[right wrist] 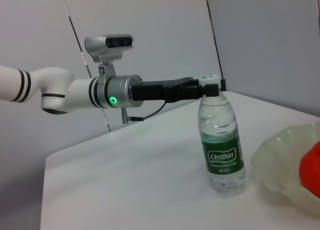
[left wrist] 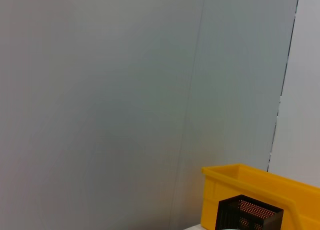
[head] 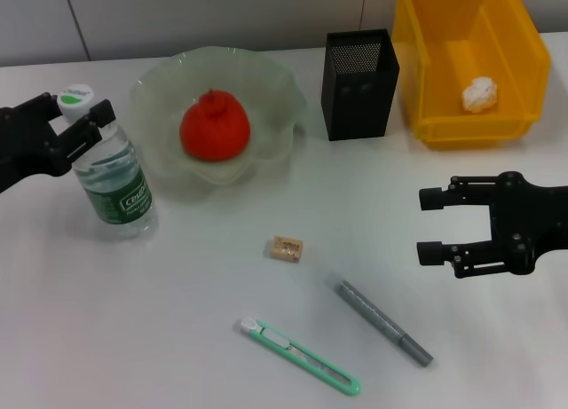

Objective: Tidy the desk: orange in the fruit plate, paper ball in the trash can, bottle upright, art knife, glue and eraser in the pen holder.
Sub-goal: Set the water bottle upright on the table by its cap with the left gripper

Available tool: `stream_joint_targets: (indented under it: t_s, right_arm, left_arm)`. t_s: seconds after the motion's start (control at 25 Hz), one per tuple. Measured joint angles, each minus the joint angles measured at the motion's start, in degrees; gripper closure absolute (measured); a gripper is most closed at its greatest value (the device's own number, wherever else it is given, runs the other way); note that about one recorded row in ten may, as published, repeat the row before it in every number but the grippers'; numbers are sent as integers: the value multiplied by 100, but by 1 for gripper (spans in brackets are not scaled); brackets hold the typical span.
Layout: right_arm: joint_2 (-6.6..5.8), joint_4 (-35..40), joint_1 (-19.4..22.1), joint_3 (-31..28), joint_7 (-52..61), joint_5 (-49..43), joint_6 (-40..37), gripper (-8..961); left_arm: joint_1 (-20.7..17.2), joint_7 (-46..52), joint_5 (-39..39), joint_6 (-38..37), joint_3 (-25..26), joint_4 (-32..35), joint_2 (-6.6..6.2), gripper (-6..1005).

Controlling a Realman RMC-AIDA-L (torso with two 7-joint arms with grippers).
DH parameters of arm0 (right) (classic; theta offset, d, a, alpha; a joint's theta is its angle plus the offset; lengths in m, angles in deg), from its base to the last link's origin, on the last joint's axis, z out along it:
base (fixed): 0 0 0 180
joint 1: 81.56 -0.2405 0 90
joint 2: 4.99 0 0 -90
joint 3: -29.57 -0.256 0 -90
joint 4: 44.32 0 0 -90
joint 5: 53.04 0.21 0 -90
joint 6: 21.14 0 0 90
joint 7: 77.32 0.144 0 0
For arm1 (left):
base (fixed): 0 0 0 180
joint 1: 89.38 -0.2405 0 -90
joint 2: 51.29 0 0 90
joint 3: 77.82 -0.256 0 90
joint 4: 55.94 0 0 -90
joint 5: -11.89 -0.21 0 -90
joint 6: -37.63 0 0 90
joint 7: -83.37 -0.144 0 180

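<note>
A white desk [head: 177, 320] (matte, pale grey wall panels [left wrist: 100, 90] behind) carries the upright bottle [head: 114, 178], its cap clamped by the left gripper [head: 78, 116]; the right gripper [head: 430, 223] hovers, fingers apart.

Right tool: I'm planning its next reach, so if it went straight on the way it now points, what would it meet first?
Judging from the head view, the open right tool points toward the robot's left across the table; the bottle lies nearest that line, though height is unclear.
</note>
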Motion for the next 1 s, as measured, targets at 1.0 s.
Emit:
stream_joint_targets:
  t_s: [1.0]
  right_arm:
    - [14, -143, 11, -45, -56, -3, 12, 175]
  left_arm:
    - [-97, -453, 33, -212, -54, -214, 9, 553]
